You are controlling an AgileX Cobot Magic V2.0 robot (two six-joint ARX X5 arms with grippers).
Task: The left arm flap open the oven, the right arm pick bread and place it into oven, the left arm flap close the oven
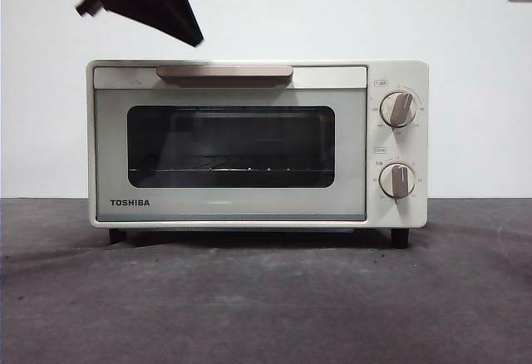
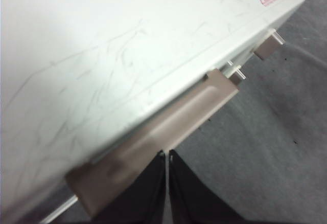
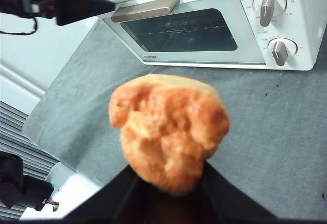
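The right gripper (image 3: 168, 183) pinches the bread (image 3: 168, 129) between its jaws, held up over the grey table (image 3: 276, 132) on the near side of the oven (image 1: 258, 144). The left gripper (image 2: 167, 155), jaws pressed together, hovers just above the tan handle (image 2: 153, 142) at the oven's upper left. The oven door (image 1: 230, 154) is shut, blocking the way in

The oven (image 1: 258, 144) stands upright on the table, cream-white, door shut, tan handle (image 1: 224, 73) along the top edge (two beige knobs (image 1: 397, 109) at one side). The bread (image 3: 169, 130), golden-brown and lumpy, is held off the table, well apart from the oven.
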